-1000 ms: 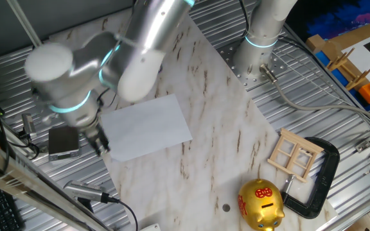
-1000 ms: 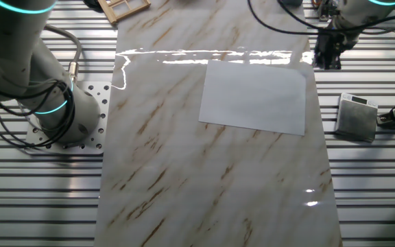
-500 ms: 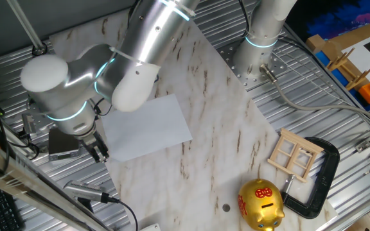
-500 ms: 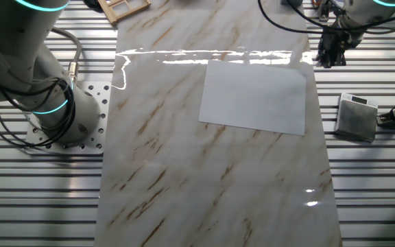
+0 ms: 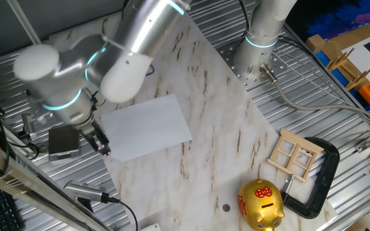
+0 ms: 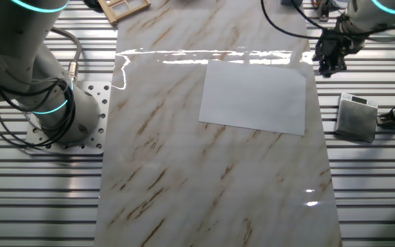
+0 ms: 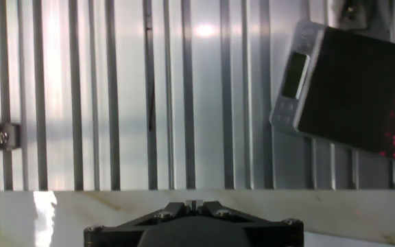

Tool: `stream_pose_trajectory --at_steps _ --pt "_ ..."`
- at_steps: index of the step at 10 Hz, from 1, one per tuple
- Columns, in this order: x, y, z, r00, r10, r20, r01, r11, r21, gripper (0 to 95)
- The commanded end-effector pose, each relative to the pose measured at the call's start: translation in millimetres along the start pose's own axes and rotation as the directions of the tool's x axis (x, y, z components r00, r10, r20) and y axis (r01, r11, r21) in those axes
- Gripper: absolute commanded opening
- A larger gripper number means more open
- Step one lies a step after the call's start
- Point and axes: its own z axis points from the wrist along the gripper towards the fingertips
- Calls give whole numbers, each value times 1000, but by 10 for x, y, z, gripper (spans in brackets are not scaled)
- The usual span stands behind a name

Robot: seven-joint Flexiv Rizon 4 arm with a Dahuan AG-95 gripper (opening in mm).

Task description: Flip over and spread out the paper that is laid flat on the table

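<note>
White paper [image 6: 256, 96]: lay flat and unflipped on the marble table [image 6: 184, 171].
Gripper [image 6: 328, 58]: at the sheet's 2 o'clock corner, over the table edge; fingers looked clenched.
Change: it had drifted slightly along that edge within the second.
Grey box [image 6: 356, 116]: at the sheet's 4 o'clock.
Meaning: approach only, no grasp yet.

Overhead light is glaring in a white band across the tabletop [image 6: 184, 171]; the hand view is looking overexposed and soft.
</note>
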Motion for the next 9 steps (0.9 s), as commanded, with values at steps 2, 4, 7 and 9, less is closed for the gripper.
stream_pose_trajectory --at_steps 2,4,7,9 --pt "201 -134 -108 992 120 34 -119 992 -33 380" --pt "216 -142 -113 994 99 42 -98 995 -24 380" --pt "216 -142 -113 993 105 51 -104 994 -15 380" --pt "216 -142 -113 988 136 67 -135 991 -18 380"
